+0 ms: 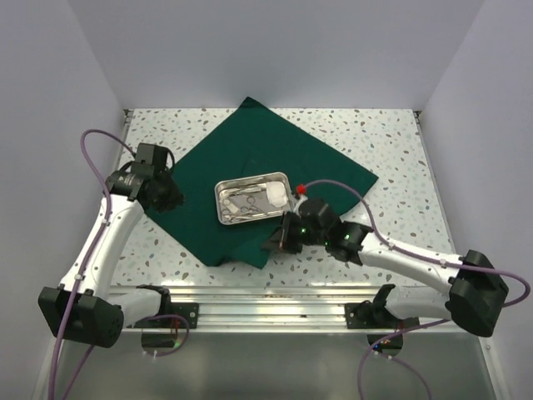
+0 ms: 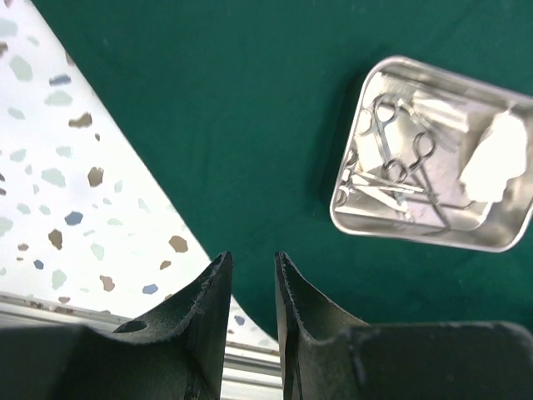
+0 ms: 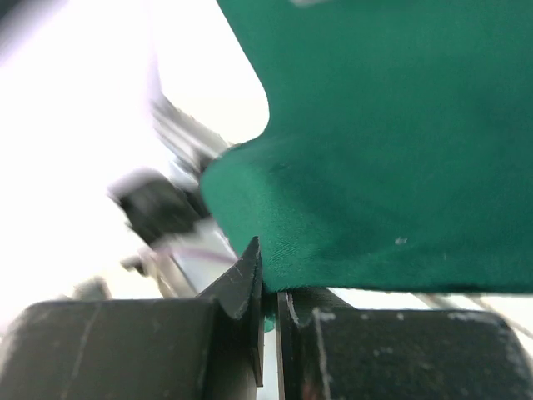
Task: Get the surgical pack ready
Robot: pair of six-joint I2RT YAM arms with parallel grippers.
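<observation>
The surgical pack is a dark green cloth [image 1: 250, 158] spread as a diamond on the speckled table. A steel tray [image 1: 223, 206] holding instruments and white gauze [image 1: 276, 196] sits on its middle. My right gripper [image 1: 276, 242] is at the cloth's near corner, shut on the cloth's edge [image 3: 275, 292], which rises in a fold [image 3: 366, 183] above the fingers. My left gripper [image 1: 169, 200] hovers at the cloth's left edge [image 2: 208, 242], fingers [image 2: 291, 283] parted by a narrow gap with nothing between them. The tray [image 2: 350, 221] lies ahead to its right.
The table has a metal rail [image 1: 250, 296] along the near edge and white walls on three sides. Bare speckled tabletop [image 1: 400, 158] lies right and left of the cloth. Purple cables [image 1: 92, 158] loop off both arms.
</observation>
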